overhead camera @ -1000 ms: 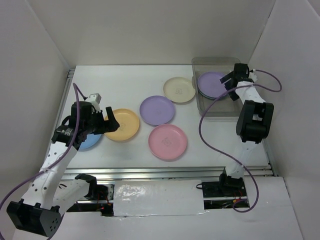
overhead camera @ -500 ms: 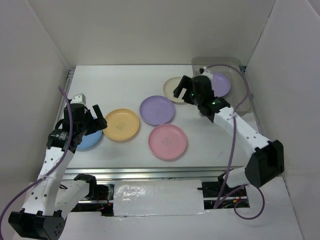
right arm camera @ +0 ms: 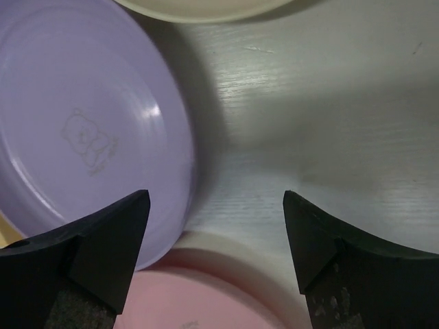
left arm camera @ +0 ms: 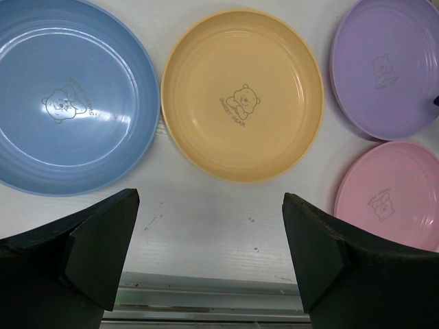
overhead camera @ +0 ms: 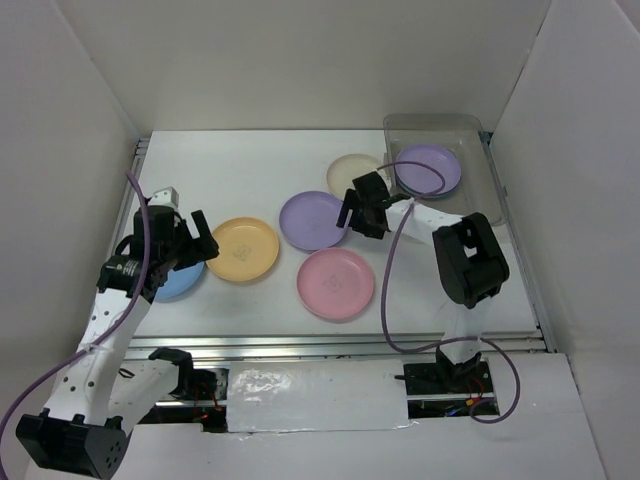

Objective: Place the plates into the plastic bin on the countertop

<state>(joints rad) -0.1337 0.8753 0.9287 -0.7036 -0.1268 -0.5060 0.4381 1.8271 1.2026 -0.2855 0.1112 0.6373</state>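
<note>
right hand (overhead camera: 358, 211), jaws apart, hovers at the rim of the lilac plate (overhead camera: 313, 220), apparently not touching.

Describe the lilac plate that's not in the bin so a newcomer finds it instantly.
On the countertop, start at the grey bin in the far right corner and go left past the cream plate. The lilac plate lies mid-counter, right of the yellow plate and behind the pink plate. Its lilac twin sits in the bin; this one is on bare counter.
</note>
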